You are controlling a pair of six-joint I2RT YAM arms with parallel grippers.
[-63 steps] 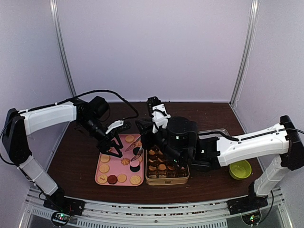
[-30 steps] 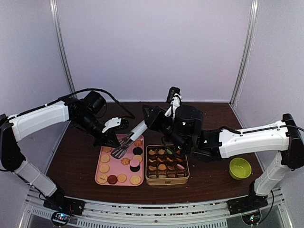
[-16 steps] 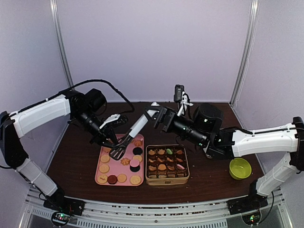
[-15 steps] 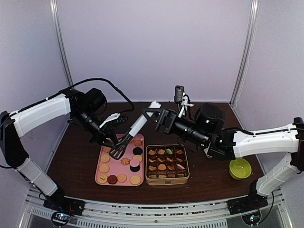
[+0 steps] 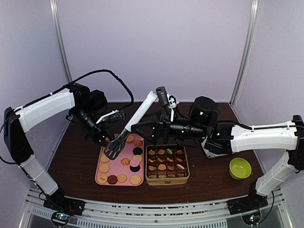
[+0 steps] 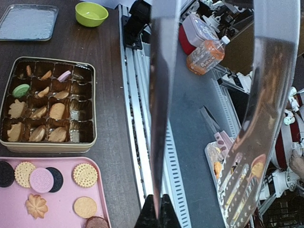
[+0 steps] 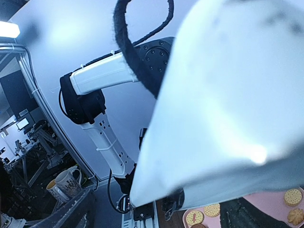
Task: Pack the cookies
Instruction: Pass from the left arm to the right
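**Left end effector clamped on the tongs above the tray of cookies**

The left end effector [image 6: 154, 219] is shut tight on one thin blade of the metal tongs [image 6: 161, 95], close to their slotted scoop end. The handle slants up and away over the desk [image 5: 76, 166]. Holding so near the working end looks meant to steady the tool while the other arm finds a grip. The right end effector [image 5: 135, 127] reaches in from the right, its tip just beside the tongs' shaft. It shows as a dark wedge from above, and a pale blurred surface fills much of its wrist camera's view, but it is spread wide open. The cookies [image 6: 85, 175] lie loose on the pink tray [image 6: 59, 199], and more fill compartments of the gold tin [image 6: 47, 148] just beside it. The scoop hides part of the tray's far end.
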